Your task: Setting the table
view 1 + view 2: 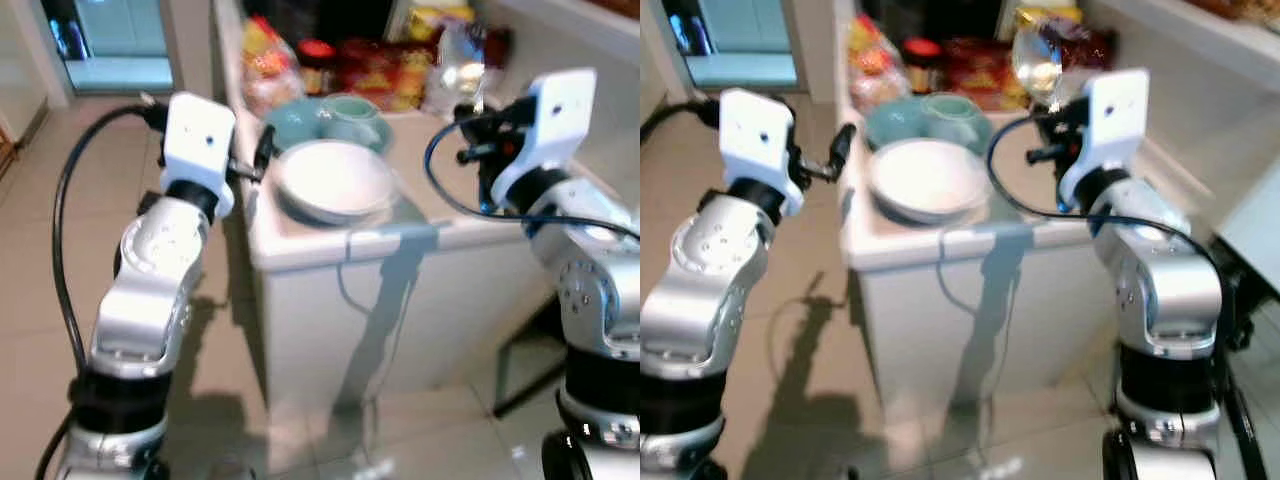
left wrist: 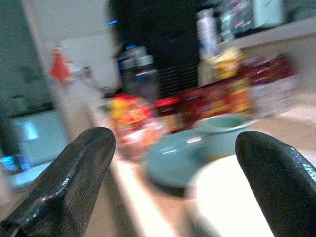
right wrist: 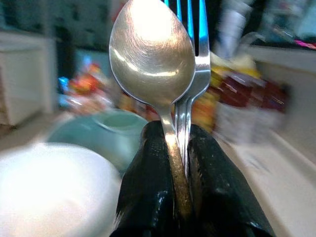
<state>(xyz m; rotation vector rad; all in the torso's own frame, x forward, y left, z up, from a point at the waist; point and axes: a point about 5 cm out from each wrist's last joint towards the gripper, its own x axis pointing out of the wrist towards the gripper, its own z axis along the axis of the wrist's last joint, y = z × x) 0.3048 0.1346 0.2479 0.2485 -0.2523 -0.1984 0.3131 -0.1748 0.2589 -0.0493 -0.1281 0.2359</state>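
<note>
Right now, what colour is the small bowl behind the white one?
Pale teal small bowl, clearest in the left eye view.

white bowl (image 1: 334,180) on white counter (image 1: 420,240), teal dishes (image 1: 330,120) behind, left gripper (image 1: 262,152) beside bowl

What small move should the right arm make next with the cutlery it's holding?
Probably lower the right gripper toward the bare counter beside the white bowl: it is shut on a spoon and fork, held upright above the counter.
</note>
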